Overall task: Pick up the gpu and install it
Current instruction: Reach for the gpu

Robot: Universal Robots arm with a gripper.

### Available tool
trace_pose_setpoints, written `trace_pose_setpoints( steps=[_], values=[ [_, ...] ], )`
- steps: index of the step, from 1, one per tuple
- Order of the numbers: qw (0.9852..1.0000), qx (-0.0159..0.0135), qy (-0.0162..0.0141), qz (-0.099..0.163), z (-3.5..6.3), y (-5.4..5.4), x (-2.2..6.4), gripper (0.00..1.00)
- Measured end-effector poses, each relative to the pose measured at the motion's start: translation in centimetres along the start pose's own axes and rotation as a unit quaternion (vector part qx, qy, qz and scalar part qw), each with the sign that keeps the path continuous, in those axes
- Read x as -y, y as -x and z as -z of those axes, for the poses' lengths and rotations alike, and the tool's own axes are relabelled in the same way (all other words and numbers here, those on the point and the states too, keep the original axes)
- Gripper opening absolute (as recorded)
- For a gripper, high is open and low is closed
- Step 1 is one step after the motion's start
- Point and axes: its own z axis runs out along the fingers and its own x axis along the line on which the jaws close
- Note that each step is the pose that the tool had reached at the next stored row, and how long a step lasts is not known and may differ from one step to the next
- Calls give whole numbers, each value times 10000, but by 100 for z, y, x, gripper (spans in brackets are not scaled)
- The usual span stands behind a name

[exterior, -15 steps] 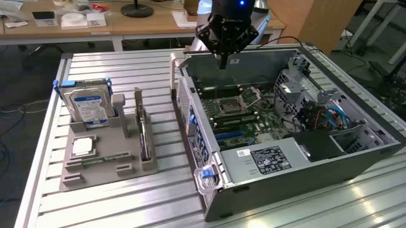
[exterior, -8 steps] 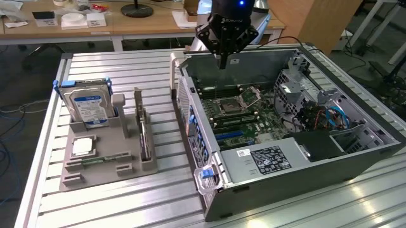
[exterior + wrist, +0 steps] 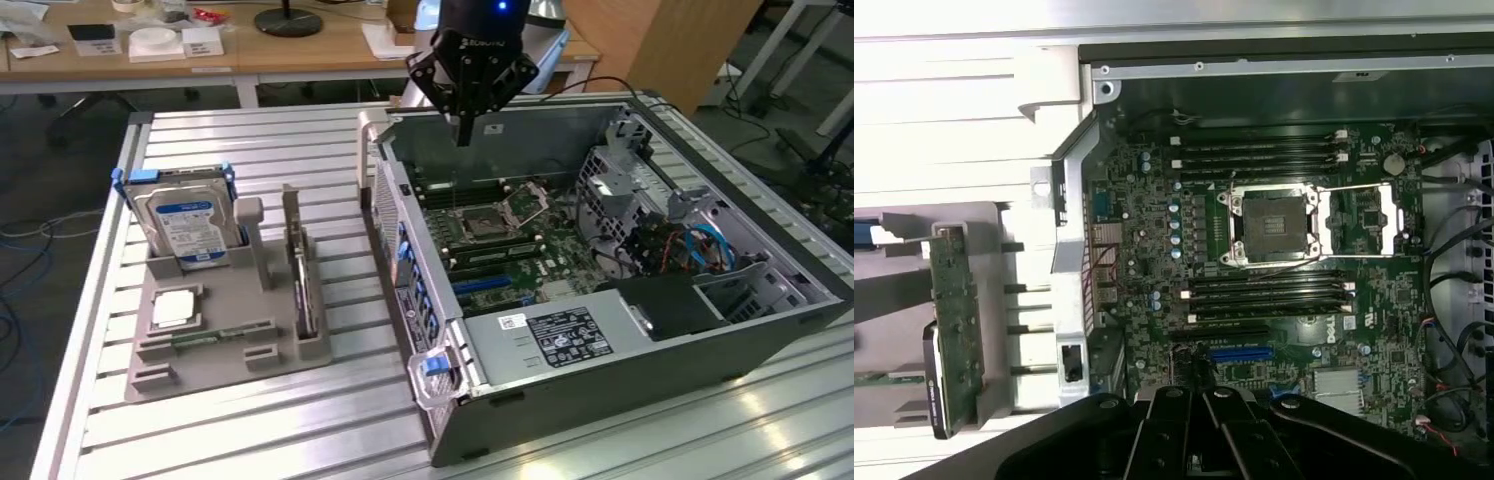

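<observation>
**Q:** Where is the gpu?

**A:** The gpu [image 3: 304, 285] stands on edge in a slot of a grey rack [image 3: 200, 375]. The rack is just beside the open case [image 3: 627, 370], on the exterior view's left of it.

**Q:** What is around it?

**A:** A hard drive [image 3: 187, 222] with a blue-white label stands upright in the same rack, further to the exterior view's left. Rack and case sit side by side on a ribbed metal table [image 3: 240, 150].

**Q:** And your gripper?

**A:** My gripper [image 3: 463, 135] hangs above the open case, well apart from the gpu. My jaws are closed together and grip nothing. Below me lies the motherboard [image 3: 514, 245] with its processor socket [image 3: 1269, 225].
</observation>
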Motion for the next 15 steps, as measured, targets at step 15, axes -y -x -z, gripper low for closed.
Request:
trace_pose_setpoints(
  steps=[15],
  values=[
    [10000,0,0,0,4,-138,10,11]
  ],
)
